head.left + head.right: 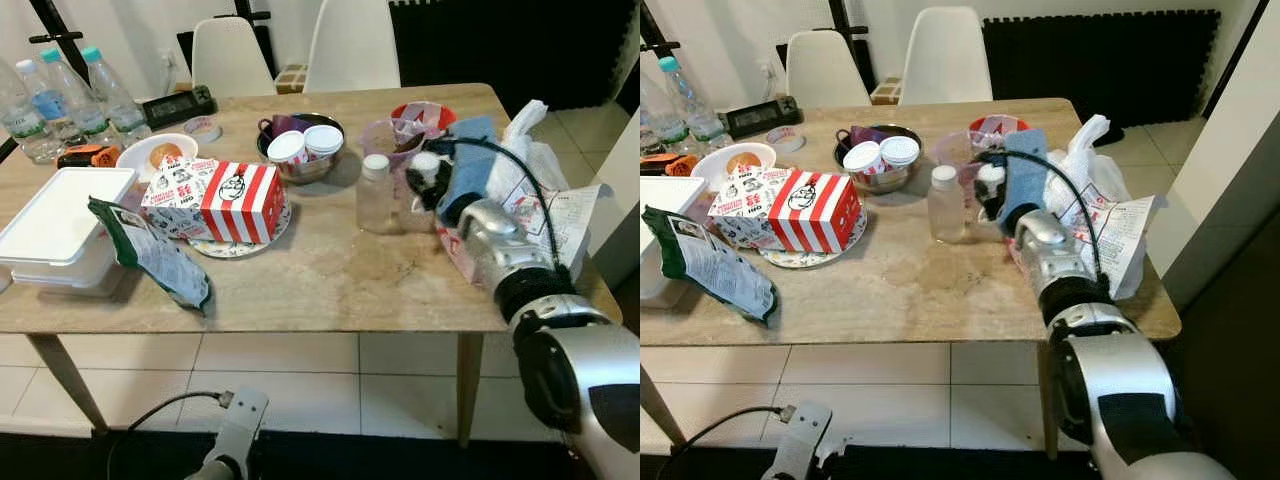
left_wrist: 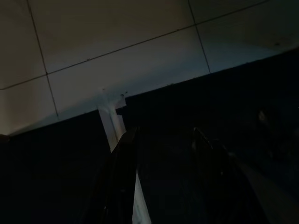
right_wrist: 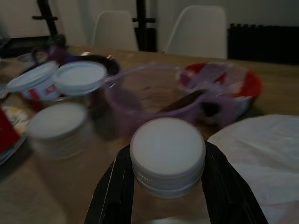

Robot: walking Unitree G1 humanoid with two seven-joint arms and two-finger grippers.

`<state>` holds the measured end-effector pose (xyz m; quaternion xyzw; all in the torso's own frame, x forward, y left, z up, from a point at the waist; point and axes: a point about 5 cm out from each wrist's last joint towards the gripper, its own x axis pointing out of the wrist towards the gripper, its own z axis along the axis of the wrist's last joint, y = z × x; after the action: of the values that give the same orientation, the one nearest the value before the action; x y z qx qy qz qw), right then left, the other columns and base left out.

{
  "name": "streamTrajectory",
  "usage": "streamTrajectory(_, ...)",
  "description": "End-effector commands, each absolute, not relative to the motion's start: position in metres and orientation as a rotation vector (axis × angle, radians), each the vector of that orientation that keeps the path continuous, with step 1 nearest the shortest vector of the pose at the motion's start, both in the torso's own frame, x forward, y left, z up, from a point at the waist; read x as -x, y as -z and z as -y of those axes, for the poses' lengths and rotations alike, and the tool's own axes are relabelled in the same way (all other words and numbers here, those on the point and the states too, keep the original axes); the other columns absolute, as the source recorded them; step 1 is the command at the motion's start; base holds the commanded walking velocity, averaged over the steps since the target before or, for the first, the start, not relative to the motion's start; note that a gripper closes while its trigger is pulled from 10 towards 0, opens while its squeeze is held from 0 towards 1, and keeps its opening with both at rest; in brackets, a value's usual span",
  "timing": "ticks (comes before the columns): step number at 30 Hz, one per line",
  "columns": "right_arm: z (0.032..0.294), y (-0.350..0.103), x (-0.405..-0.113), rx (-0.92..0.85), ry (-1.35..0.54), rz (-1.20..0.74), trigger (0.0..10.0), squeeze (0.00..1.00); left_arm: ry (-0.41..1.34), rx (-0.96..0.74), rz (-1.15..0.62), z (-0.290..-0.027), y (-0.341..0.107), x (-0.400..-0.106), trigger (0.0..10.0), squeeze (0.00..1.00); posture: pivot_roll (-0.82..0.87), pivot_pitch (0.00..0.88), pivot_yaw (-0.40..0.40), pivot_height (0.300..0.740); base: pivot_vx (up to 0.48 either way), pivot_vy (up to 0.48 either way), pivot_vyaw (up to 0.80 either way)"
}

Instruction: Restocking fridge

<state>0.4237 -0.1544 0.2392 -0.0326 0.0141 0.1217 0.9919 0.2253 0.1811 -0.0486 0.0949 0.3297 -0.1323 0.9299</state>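
Right gripper [image 3: 167,186] jaws are closing around a small clear jar with a white screw cap [image 3: 167,156], one black finger [image 3: 114,186] pressing each side just below the cap; in the head views this gripper [image 1: 428,180] is reaching over the right part of the light wooden table [image 1: 330,280], with the silver right arm [image 1: 500,250] stretching across from the near right edge. A second clear plastic bottle with a white cap [image 1: 375,195] is standing upright just to the left of the held jar, not touching the fingers. A translucent purple plastic cup [image 1: 385,138] and a red bowl [image 1: 425,115] are sitting just behind. A steel bowl holding two white-lidded tubs [image 1: 303,150] is sitting further left near the table centre. A red-and-white striped cardboard box [image 1: 215,198] is resting on a patterned plate [image 1: 240,245], a green snack bag [image 1: 150,255] is lying near the front edge, and a white lidded plastic container [image 1: 60,225] is sitting at the left. Clear water bottles with blue caps [image 1: 70,95] are standing at the far left corner. A white plastic bag with paper [image 1: 555,200] is lying on the table's right end beside the arm. Left gripper [image 2: 163,182] is hanging idle low over the pale floor tiles [image 2: 117,46]; its view is very dark and I cannot tell whether its jaws are open or closed.
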Motion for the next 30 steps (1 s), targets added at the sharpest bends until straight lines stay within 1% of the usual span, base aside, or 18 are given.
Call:
streamTrajectory(1,0.156,-0.263,-0.425,0.062,-0.264,0.056,0.0,0.00,0.268,-0.183,-0.709,-0.179,0.053,-0.221,10.0,0.00,-0.03,0.129,0.058,0.726,0.000,0.000,0.00)
streamTrajectory(3,0.162,-0.276,-0.424,0.074,-0.290,0.093,0.0,0.00,0.271,-0.181,-0.705,-0.176,0.052,-0.226,10.0,0.00,-0.05,0.099,0.063,0.726,0.000,0.000,0.00)
streamTrajectory(7,0.164,-0.280,-0.424,0.080,-0.298,0.106,0.0,0.00,0.272,-0.180,-0.704,-0.174,0.051,-0.227,10.0,0.00,-0.05,0.087,0.066,0.726,0.000,0.000,0.00)
streamTrajectory(9,0.173,-0.297,-0.420,0.072,-0.351,0.148,0.0,0.00,0.283,-0.174,-0.707,-0.168,0.050,-0.232,10.0,0.00,-0.07,0.047,0.076,0.726,0.000,0.000,0.00)
streamTrajectory(11,0.177,-0.308,-0.415,-0.025,-0.437,0.180,0.0,0.00,0.291,-0.173,-0.715,-0.164,0.050,-0.234,10.0,0.00,-0.08,0.029,0.085,0.726,0.000,0.000,0.00)
streamTrajectory(13,0.177,-0.311,-0.412,-0.089,-0.480,0.193,0.0,0.00,0.294,-0.174,-0.720,-0.163,0.051,-0.234,10.0,0.00,-0.08,0.022,0.084,0.726,0.000,0.000,0.00)
streamTrajectory(17,0.176,-0.311,-0.406,-0.196,-0.556,0.206,0.0,0.00,0.293,-0.171,-0.723,-0.161,0.051,-0.235,10.0,0.00,-0.08,0.009,0.079,0.726,0.000,0.000,0.00)
streamTrajectory(18,0.176,-0.311,-0.406,-0.196,-0.556,0.206,0.0,0.00,0.293,-0.171,-0.723,-0.161,0.051,-0.235,10.0,0.00,-0.08,0.009,0.079,0.726,0.000,0.000,0.00)
streamTrajectory(21,0.171,-0.307,-0.398,-0.315,-0.654,0.210,0.0,0.00,0.286,-0.164,-0.725,-0.161,0.051,-0.235,10.0,0.00,-0.08,0.005,0.077,0.726,0.000,0.000,0.00)
streamTrajectory(22,0.171,-0.307,-0.398,-0.315,-0.654,0.210,0.0,0.00,0.286,-0.164,-0.725,-0.161,0.051,-0.235,10.0,0.00,-0.08,0.005,0.077,0.726,0.000,0.000,0.00)
streamTrajectory(24,0.164,-0.301,-0.383,-0.401,-0.815,0.193,0.0,0.00,0.279,-0.158,-0.730,-0.162,0.052,-0.234,10.0,0.00,-0.08,0.005,0.077,0.726,0.000,0.000,0.00)
streamTrajectory(25,0.164,-0.301,-0.383,-0.401,-0.815,0.193,0.0,0.00,0.279,-0.158,-0.730,-0.162,0.052,-0.234,10.0,0.00,-0.08,0.005,0.077,0.726,0.000,0.000,0.00)
streamTrajectory(26,0.157,-0.294,-0.364,-0.424,-0.980,0.163,0.0,0.00,0.276,-0.155,-0.739,-0.164,0.053,-0.232,10.0,0.00,-0.08,0.010,0.070,0.726,0.000,0.000,0.00)
streamTrajectory(27,0.157,-0.294,-0.364,-0.424,-0.980,0.163,0.0,0.00,0.276,-0.155,-0.739,-0.164,0.053,-0.232,10.0,0.00,-0.08,0.010,0.070,0.726,0.000,0.000,0.00)
streamTrajectory(29,0.151,-0.285,-0.349,-0.401,-1.096,0.126,0.0,0.00,0.274,-0.154,-0.748,-0.165,0.055,-0.229,10.0,0.00,-0.08,0.016,0.070,0.726,0.000,0.000,0.00)
streamTrajectory(30,0.151,-0.285,-0.349,-0.401,-1.096,0.126,0.0,0.00,0.274,-0.154,-0.748,-0.165,0.055,-0.229,10.0,0.00,-0.08,0.016,0.070,0.726,0.000,0.000,0.00)
